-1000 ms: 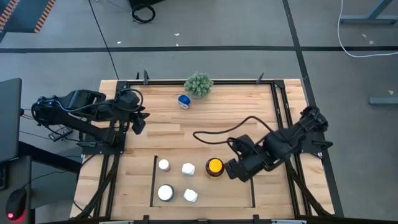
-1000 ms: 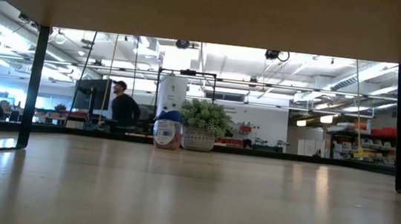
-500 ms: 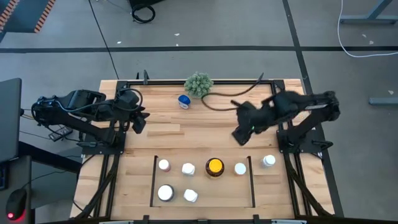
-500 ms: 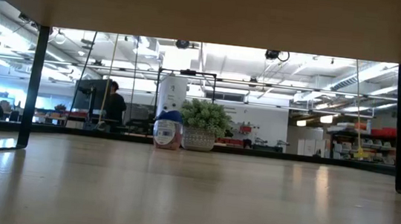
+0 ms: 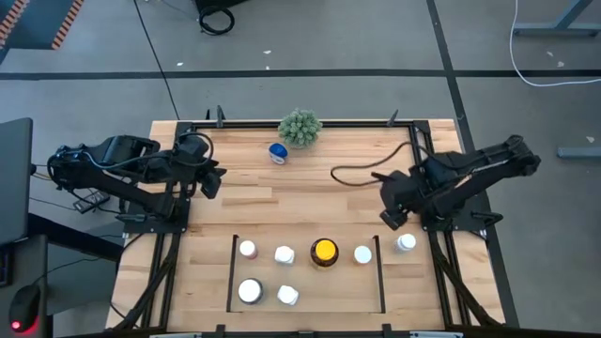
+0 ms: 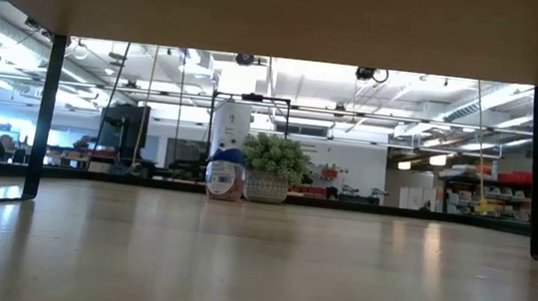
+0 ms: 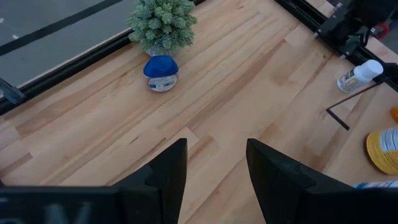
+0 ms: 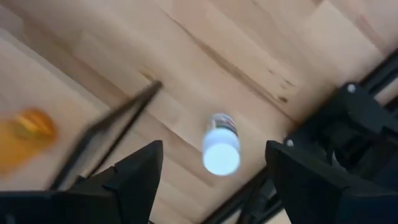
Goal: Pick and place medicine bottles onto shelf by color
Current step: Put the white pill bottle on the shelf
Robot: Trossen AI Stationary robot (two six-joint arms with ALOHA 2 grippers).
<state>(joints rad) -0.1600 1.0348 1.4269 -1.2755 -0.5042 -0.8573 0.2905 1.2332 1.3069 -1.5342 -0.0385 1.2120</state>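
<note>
The right gripper point(image 5: 392, 219), jaws wide and empty, is held above a white-capped bottle point(image 5: 406, 243) standing just outside the shelf point(image 5: 231, 272). The left gripper point(image 5: 212, 182), jaws apart, is parked opposite.

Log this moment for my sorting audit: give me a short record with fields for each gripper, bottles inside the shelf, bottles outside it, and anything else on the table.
right gripper: open, empty, above the white-capped bottle just outside the shelf's right strip
left gripper: open, empty, waiting at the table's left side
inside shelf: six bottles; five white-capped, one amber bottle with a yellow cap
outside shelf: that white-capped bottle, and the blue bottle at the far edge
other: green plant beside the blue bottle
</note>
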